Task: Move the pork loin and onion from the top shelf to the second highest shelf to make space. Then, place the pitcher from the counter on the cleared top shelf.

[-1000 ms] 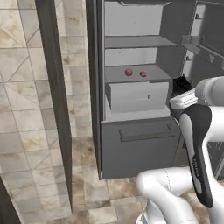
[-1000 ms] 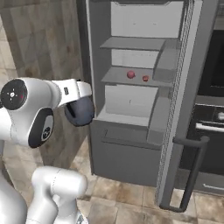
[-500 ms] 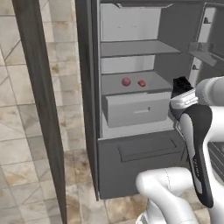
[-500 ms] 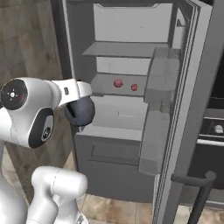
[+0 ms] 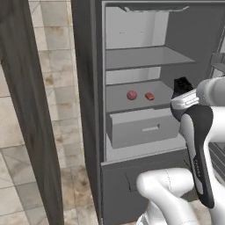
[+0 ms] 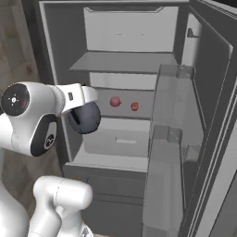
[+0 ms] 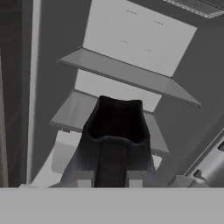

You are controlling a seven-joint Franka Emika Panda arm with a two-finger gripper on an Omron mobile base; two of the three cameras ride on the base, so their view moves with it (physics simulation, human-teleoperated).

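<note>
My gripper [image 7: 109,177] is shut on the pitcher [image 7: 114,131], a dark glossy jug held in front of the open fridge. From the sides the pitcher [image 6: 84,118] hangs under my white wrist, and its dark top [image 5: 181,84] peeks over my forearm. The top shelf [image 5: 145,57] is bare; it is also seen as the top shelf [image 6: 125,62] and, above the jug, the top shelf [image 7: 127,74]. On the second highest shelf [image 5: 116,94] lie the round onion [image 5: 131,95] and the flatter pork loin [image 5: 150,96]. The right base view also shows the onion [image 6: 115,102] and pork loin [image 6: 134,106].
A grey drawer box [image 5: 140,127] sits under the second shelf. The open fridge door with its bins [image 6: 171,139] stands close on the right. A dark door panel [image 5: 26,110] stands at the left, with tiled floor [image 5: 66,132] beyond it.
Both base views have shifted and the fridge now looks larger and more central, so the base has moved. The pitcher stays in my gripper; onion and pork loin lie unmoved.
</note>
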